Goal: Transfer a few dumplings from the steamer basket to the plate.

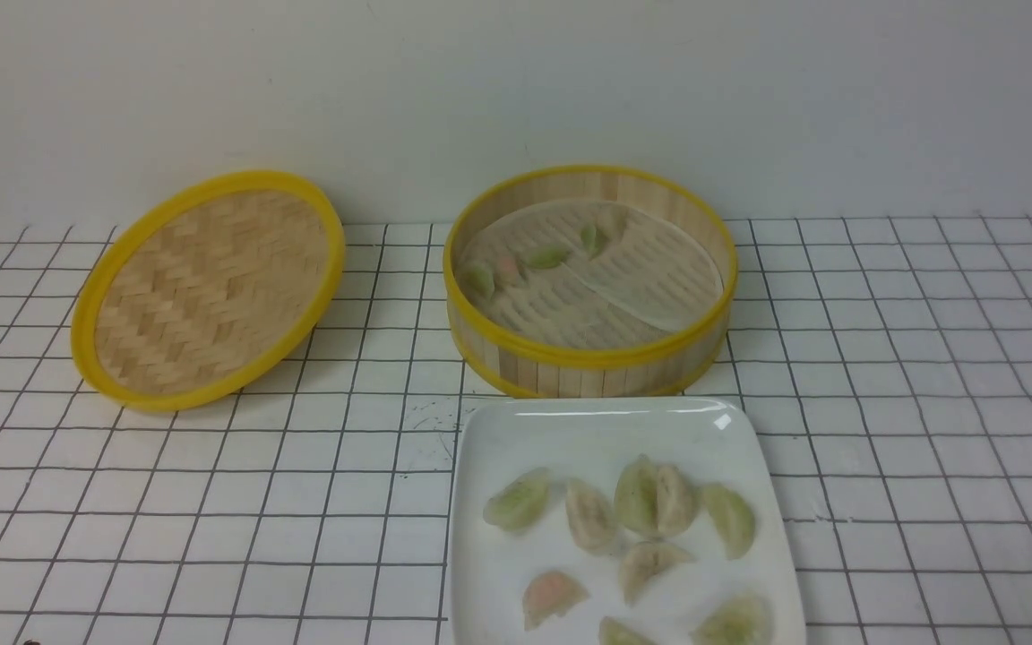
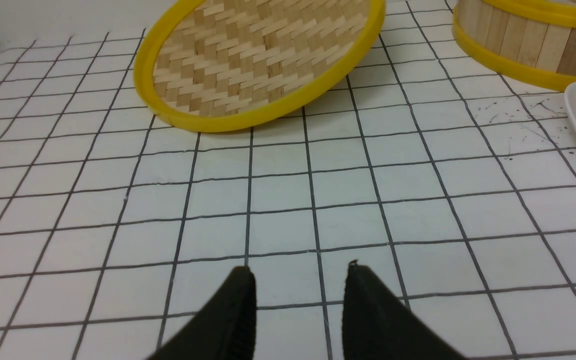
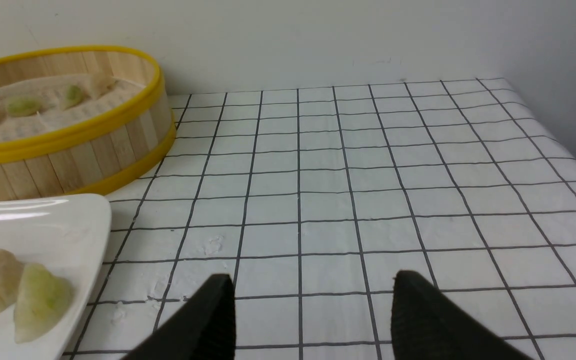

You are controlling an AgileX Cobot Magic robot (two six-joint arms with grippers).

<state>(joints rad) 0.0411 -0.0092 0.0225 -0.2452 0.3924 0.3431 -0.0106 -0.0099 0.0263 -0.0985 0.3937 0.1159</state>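
A flat woven lid (image 1: 207, 288) with a yellow rim sits toward the far left of the gridded tabletop (image 1: 928, 430), its far edge tipped up against the back wall. The left wrist view shows it again (image 2: 260, 60), ahead of the left gripper (image 2: 300, 272). That gripper's two black fingers (image 2: 240, 310) stand apart with bare tabletop between them, holding nothing.

Right of the lid, near the back edge at the middle of the tabletop, stands the steamer basket (image 1: 589, 363). Its pale paper liner (image 1: 650, 273) lies rumpled over the slatted floor. A few dumplings (image 1: 547, 258) are in the basket, gathered in its left and far part: pale green ones and one pinkish one.

Just in front of the basket, toward the near edge, lies the white plate (image 1: 588, 425), its far rim just beside the basket's bottom rim; whether they touch I cannot tell. About nine dumplings are on it. In a row across the middle lie a green one (image 1: 518, 502), a beige one (image 1: 589, 515), a green and beige pair pressed together (image 1: 655, 497), and another green one (image 1: 731, 518). Nearer the front edge lie a beige one (image 1: 649, 566), a pinkish one (image 1: 554, 596), and two green ones cut off by the picture's border.

On the right side of the tabletop, the right gripper (image 3: 313, 290) is above bare grid squares, its fingers (image 3: 208, 320) spread wide and empty. The plate's corner (image 3: 68, 220) and the basket (image 3: 68, 155) are beside it.
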